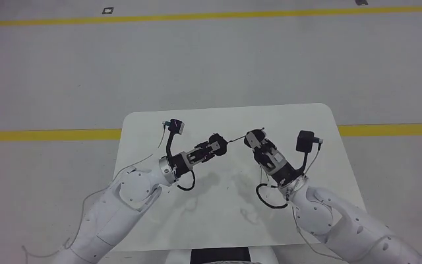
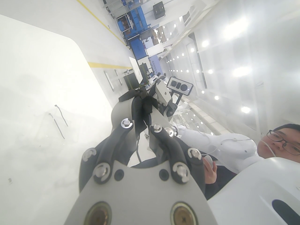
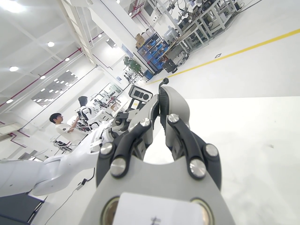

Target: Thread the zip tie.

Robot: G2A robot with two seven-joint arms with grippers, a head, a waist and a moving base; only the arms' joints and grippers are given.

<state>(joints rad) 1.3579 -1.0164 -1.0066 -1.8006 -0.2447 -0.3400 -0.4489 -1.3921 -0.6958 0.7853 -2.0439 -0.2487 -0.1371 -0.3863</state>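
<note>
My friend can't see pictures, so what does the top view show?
A thin black zip tie stretches between the left gripper and the right gripper, above a white table. Yellow lines cross the grey floor beyond.

- Top view: overhead, looking down at the table (image 1: 297,132).
- Wrist views: close behind left gripper (image 2: 141,104) and right gripper (image 3: 160,101), facing each other, sharing the table.
</note>
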